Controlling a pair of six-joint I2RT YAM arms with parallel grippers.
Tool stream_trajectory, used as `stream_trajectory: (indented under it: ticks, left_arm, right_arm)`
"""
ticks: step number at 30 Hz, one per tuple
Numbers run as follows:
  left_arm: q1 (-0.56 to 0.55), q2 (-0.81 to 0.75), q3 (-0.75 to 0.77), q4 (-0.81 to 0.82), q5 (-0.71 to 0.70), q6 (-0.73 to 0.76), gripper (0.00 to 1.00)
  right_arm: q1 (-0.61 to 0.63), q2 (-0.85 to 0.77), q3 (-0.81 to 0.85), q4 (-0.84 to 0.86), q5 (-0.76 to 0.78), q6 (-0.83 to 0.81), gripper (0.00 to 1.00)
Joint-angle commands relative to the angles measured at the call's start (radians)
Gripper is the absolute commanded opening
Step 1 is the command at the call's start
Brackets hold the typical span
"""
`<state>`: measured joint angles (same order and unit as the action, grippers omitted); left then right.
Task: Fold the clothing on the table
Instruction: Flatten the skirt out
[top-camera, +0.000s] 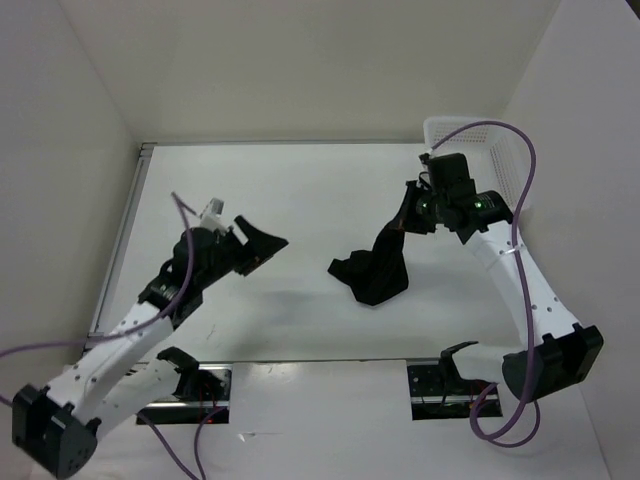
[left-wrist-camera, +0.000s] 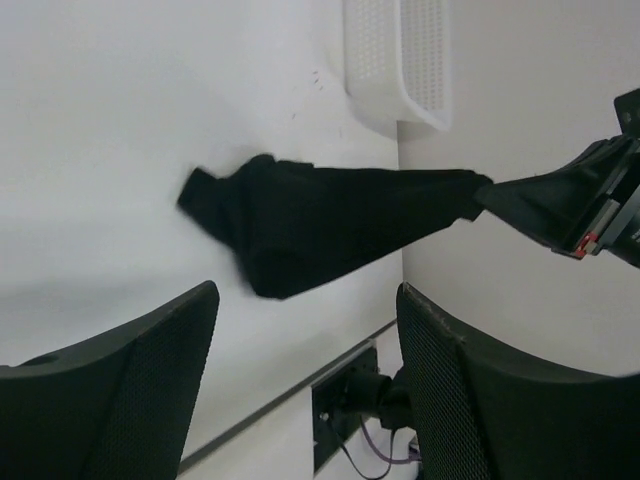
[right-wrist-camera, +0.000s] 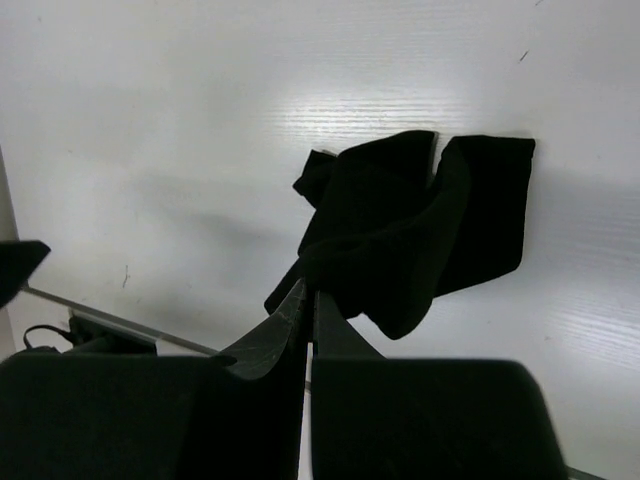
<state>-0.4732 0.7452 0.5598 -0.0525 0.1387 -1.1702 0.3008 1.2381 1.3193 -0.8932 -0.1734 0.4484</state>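
Observation:
The black clothing (top-camera: 372, 272) lies bunched on the white table (top-camera: 300, 190), right of centre, with one end pulled up off the surface. My right gripper (top-camera: 405, 215) is shut on that raised end. In the right wrist view its jaws (right-wrist-camera: 312, 292) are pressed together on a fold of the clothing (right-wrist-camera: 410, 225), and the rest hangs down to the table (right-wrist-camera: 200, 100). My left gripper (top-camera: 272, 252) hovers open to the left of the clothing and holds nothing. The left wrist view shows its fingers (left-wrist-camera: 130, 390) spread wide, with the stretched clothing (left-wrist-camera: 320, 225) beyond them, apart from them.
A white perforated basket (top-camera: 470, 135) stands at the table's far right corner, close behind the right arm, and also shows in the left wrist view (left-wrist-camera: 400, 60). Two black arm mounts (top-camera: 440, 390) sit at the near edge. White walls close in the table's sides.

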Motion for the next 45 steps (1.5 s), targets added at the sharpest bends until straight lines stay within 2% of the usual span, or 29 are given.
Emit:
stream_trajectory:
  ticks: [1,5,6,7,8,11,13,22,25,29,34,39,45]
  left_arm:
    - [-0.034,0.204,0.197,0.072,0.0,0.184,0.8]
    - [-0.035,0.333,0.241,0.196,0.047,0.172,0.81]
    - [-0.035,0.394,0.241,0.225,0.105,0.147,0.81]
    - [-0.044,0.428,0.241,0.259,0.137,0.138,0.81]
    - [-0.054,0.498,0.241,0.308,0.163,0.126,0.81]
    - [-0.123,0.609,0.253,0.342,0.176,0.116,0.81]
    - [-0.168,0.67,0.285,0.371,0.176,0.116,0.81]
    - [-0.275,0.844,0.358,0.463,0.213,0.107,0.82]
    - [-0.298,0.897,0.387,0.474,0.213,0.107,0.82]
    - [-0.308,0.919,0.399,0.474,0.133,0.116,0.82]
    - [-0.341,0.91,0.399,0.347,-0.052,0.126,0.82]
    - [-0.383,0.91,0.367,0.388,-0.21,0.096,0.82]
    - [-0.413,1.02,0.429,0.41,-0.338,0.054,0.81]
  right_arm:
    - [0.009,0.004,0.04,0.037,0.0,0.029,0.0]
    - [0.009,-0.008,0.083,0.056,-0.006,0.029,0.0]
    - [0.009,-0.008,0.093,0.037,0.015,0.029,0.0]
    - [0.009,-0.008,0.093,0.005,0.05,0.029,0.0]
    - [0.009,0.007,0.093,-0.016,0.148,0.038,0.0]
    - [0.009,0.037,0.093,-0.095,0.353,0.091,0.0]
    - [0.0,0.037,0.069,-0.095,0.394,0.105,0.0]
    - [-0.046,-0.014,0.032,0.017,0.261,0.116,0.0]
    - [-0.066,-0.034,0.072,0.043,0.204,0.098,0.0]
    - [-0.089,-0.011,0.106,0.043,0.175,0.087,0.0]
    - [-0.089,-0.011,0.106,0.062,0.098,0.087,0.0]
    - [-0.089,-0.032,0.106,0.092,0.016,0.087,0.0]
    - [-0.089,-0.063,0.083,0.102,-0.034,0.087,0.0]
